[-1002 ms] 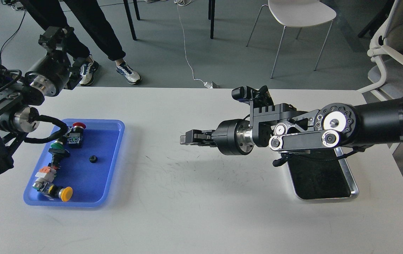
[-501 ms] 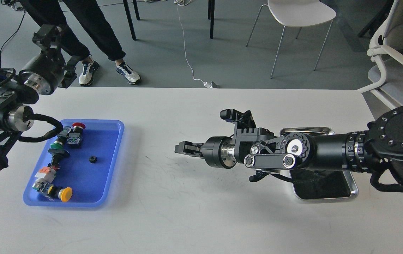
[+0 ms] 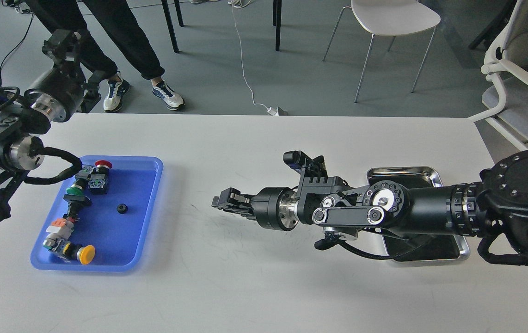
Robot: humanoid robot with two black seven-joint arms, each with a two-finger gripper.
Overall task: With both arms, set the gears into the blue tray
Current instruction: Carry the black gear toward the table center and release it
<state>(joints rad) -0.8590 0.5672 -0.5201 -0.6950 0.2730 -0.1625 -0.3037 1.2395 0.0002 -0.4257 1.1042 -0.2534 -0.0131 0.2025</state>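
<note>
Right hand has moved closer to the blue tray; its grip cannot be told

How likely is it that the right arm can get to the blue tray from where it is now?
Probably yes. The right end effector points toward the blue tray across bare white table, with nothing standing between them. The left end effector is raised beyond the table's far edge, away from that path.

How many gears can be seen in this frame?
1. A single gear lies in the blue tray, right of the push-button switches. More may be hidden in the silver tray, mostly covered by the right arm.
</note>
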